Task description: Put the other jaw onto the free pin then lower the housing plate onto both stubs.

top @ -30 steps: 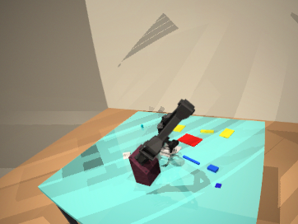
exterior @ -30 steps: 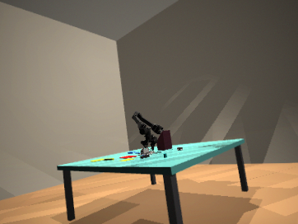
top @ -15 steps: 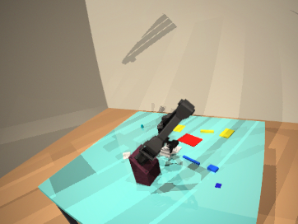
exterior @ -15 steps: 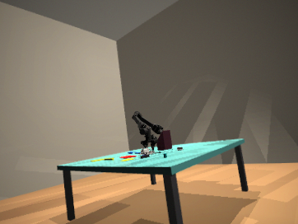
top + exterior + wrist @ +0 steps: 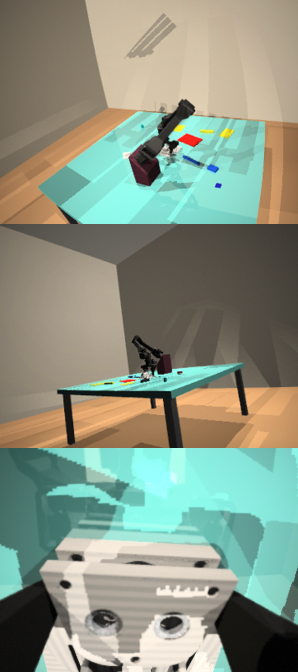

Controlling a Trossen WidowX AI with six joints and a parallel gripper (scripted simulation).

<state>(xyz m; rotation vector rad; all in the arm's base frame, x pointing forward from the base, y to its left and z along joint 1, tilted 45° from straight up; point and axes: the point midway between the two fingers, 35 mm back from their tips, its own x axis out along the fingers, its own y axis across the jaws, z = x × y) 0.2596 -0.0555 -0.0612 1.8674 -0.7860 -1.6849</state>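
While its fingers stand wide, gripper (image 5: 169,147) (image 5: 148,369) (image 5: 138,587): clamped on the housing plate's ends
Housing plate (image 5: 134,596): between the fingers, overlapping the second pale plate (image 5: 137,550) in the wrist view; seating cannot be told
Red square (image 5: 189,140) (image 5: 128,380): near the gripper
Maroon block (image 5: 145,170) (image 5: 165,364): upright on the turquoise table (image 5: 103,152) (image 5: 206,375)
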